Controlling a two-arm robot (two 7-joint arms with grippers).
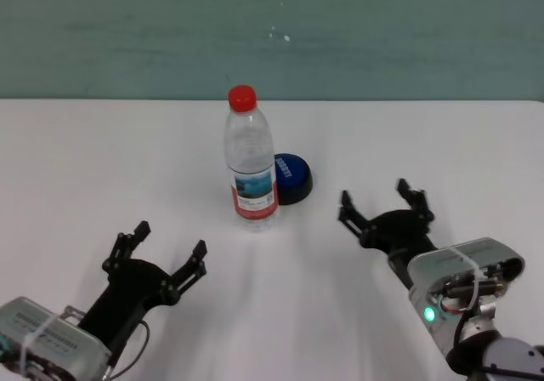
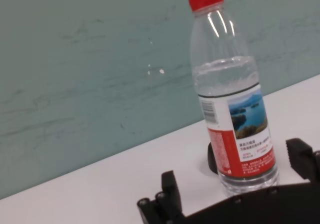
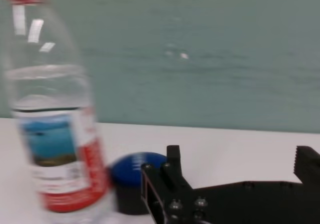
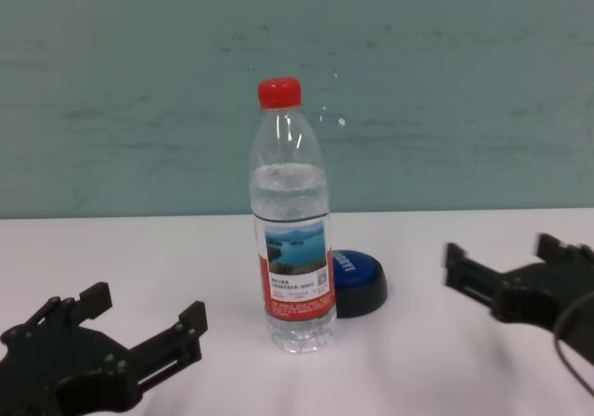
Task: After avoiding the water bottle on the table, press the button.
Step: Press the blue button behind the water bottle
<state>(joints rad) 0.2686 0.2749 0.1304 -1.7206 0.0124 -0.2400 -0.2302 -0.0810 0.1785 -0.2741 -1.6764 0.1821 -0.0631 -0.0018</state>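
Bottle (image 1: 250, 158) stands upright mid-table (image 1: 76, 168), blocking the button (image 1: 291, 177) tucked at its two o'clock, so the empty, spread-fingered right gripper (image 1: 384, 201) has the clearer approach while the released left gripper (image 1: 169, 243) idles at seven o'clock.

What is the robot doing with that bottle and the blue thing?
Nothing is being touched right now. The water bottle stands upright on the white table, and the blue button sits just behind it, toward the robot's right. The left gripper and the right gripper both hover open and empty, nearer the robot than the bottle, one on each side. The right one is closer to the button.
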